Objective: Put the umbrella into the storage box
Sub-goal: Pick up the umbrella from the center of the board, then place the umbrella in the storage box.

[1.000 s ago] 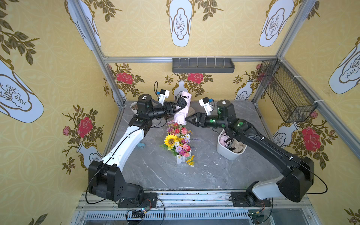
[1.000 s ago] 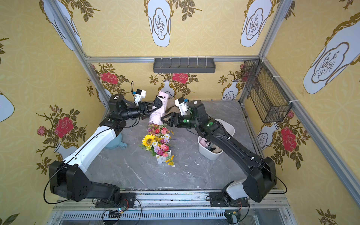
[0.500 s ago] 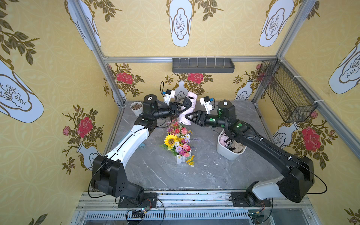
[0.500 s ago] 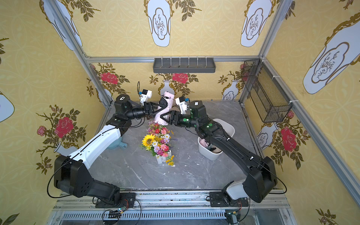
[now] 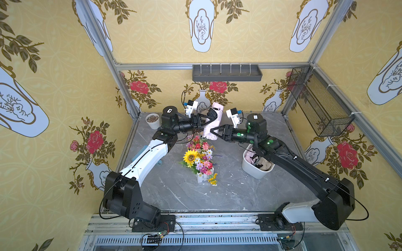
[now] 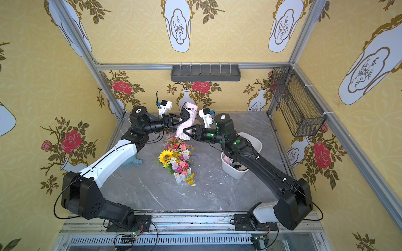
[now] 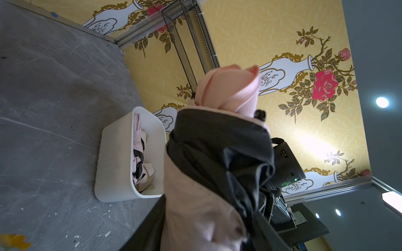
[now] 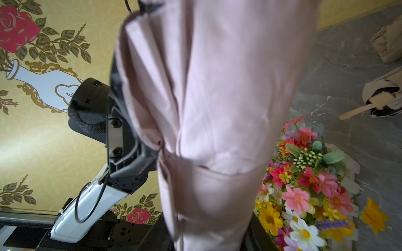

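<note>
The folded pink umbrella (image 5: 218,116) with black lining hangs tilted above the back of the table, over the flowers. My left gripper (image 5: 207,119) reaches in from the left at its upper half. Its fingers stand open around the black folds (image 7: 217,169). My right gripper (image 5: 214,133) comes from the right and is shut on the umbrella's lower pink end (image 8: 217,91). The white storage box (image 5: 250,168) stands on the table right of the flowers, partly under my right arm. Folded pink, black and cream fabric lies inside the box (image 7: 113,163).
A flower bouquet (image 5: 199,158) in a small white fence planter stands mid-table, just below the umbrella. A small round white pot (image 5: 152,121) sits back left. A black wire basket (image 5: 319,102) hangs on the right wall. Two more folded umbrellas (image 8: 382,95) lie on the table.
My right gripper closed on the umbrella's lower end. My left arm carried the umbrella a little rightward, then its jaws widened.
</note>
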Robot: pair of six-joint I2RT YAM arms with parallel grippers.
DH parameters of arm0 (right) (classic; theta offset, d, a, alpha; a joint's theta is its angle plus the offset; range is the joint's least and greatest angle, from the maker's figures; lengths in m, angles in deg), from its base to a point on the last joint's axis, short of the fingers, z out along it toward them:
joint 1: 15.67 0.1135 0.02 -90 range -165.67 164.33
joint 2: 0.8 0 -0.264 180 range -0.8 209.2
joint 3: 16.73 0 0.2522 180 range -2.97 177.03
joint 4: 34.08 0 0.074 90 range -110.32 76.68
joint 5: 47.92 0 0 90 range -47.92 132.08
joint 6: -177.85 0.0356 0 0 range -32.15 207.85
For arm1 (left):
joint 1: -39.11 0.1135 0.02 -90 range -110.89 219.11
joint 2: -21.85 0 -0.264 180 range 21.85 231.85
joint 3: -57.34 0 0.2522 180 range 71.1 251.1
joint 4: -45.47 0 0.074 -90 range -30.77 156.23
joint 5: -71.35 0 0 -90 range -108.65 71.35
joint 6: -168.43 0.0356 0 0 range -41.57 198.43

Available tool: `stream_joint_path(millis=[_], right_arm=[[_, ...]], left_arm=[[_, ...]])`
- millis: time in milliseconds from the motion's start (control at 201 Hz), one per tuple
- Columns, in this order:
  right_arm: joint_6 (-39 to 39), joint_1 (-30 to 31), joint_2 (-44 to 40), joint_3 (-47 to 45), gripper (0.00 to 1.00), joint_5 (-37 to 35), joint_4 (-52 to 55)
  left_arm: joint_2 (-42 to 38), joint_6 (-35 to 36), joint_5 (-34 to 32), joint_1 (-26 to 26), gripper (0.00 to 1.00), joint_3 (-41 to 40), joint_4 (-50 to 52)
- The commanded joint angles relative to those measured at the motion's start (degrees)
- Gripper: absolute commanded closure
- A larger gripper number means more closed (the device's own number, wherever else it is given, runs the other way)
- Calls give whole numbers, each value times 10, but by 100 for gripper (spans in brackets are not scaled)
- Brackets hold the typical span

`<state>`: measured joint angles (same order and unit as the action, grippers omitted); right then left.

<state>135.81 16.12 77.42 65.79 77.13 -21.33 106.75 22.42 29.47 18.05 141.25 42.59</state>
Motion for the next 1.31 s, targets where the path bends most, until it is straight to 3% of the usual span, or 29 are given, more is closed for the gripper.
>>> stream_joint_path(millis=[0,254,597,971,1309], right_arm=[[-10,-9,-21,-2,73,-39,22],[-80,-45,-103,3,77,-153,255],[-178,-162,-141,32,78,-256,548],[-199,-253,-97,20,77,-286,598],[-189,-260,-89,-13,65,-315,593]], left_arm=[[-15,35,-11,1,37,0,4],[-48,220,-117,3,33,52,264],[-59,296,-189,8,32,67,379],[-75,320,-202,14,31,55,402],[-90,331,-204,28,31,40,411]])
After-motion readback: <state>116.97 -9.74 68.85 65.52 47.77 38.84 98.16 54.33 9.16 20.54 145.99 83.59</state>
